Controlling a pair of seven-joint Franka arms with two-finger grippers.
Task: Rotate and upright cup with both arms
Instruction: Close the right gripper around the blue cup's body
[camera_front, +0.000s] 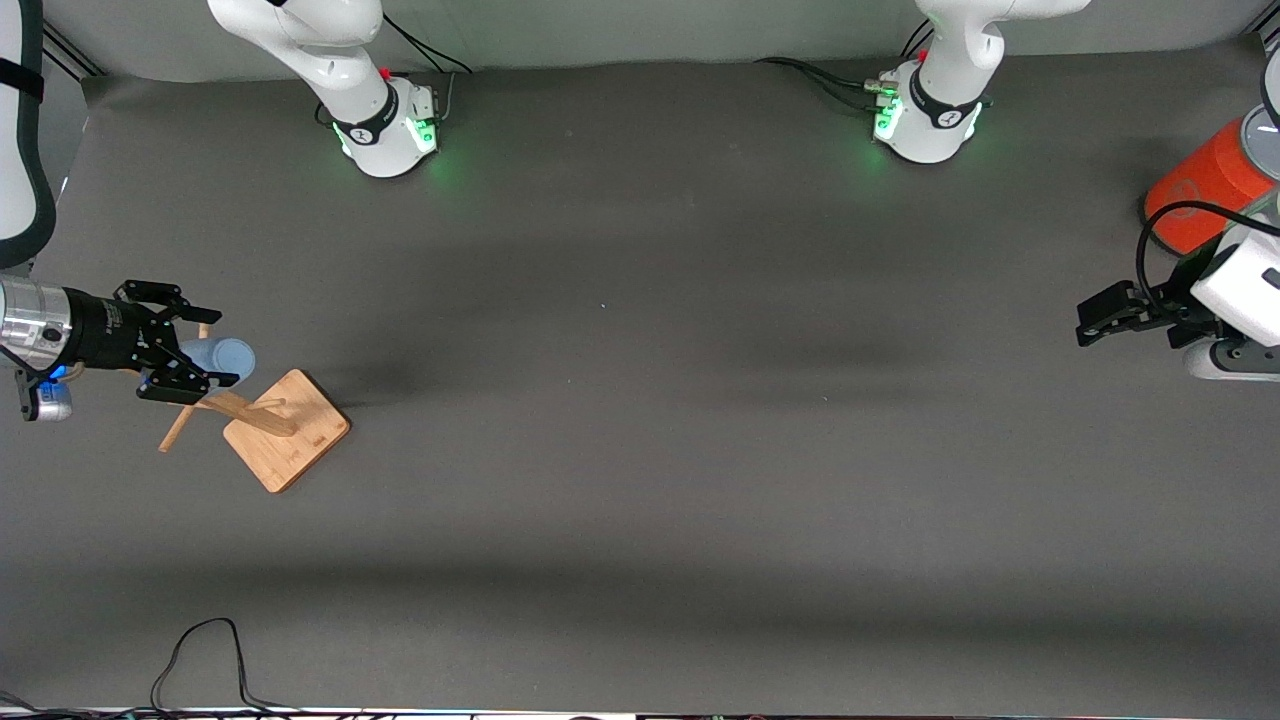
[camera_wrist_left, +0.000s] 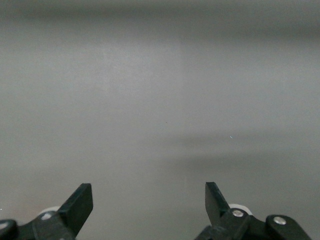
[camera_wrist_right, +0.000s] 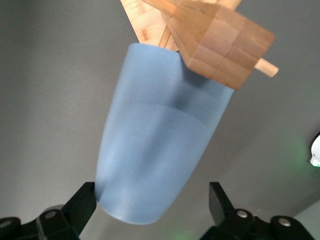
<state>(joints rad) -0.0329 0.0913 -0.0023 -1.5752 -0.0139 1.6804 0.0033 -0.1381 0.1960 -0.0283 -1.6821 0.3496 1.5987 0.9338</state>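
Note:
The light-blue cup (camera_front: 222, 357) hangs on a peg of the wooden rack (camera_front: 287, 430) at the right arm's end of the table. Its mouth is toward the rack's post and its closed end points at my right gripper (camera_front: 215, 347). In the right wrist view the cup (camera_wrist_right: 160, 150) fills the middle, under the rack's post (camera_wrist_right: 220, 40). My right gripper (camera_wrist_right: 151, 195) is open, its jaws on either side of the cup's closed end; one finger (camera_wrist_right: 82, 202) is close against it, the other stands apart. My left gripper (camera_front: 1085, 322) is open and empty over bare table (camera_wrist_left: 149, 192).
A large orange cylinder with a grey top (camera_front: 1205, 190) stands at the left arm's end of the table, beside the left arm's wrist. A black cable (camera_front: 200, 650) loops over the table's edge nearest the front camera. The rack's flat base rests on the grey mat (camera_front: 640, 400).

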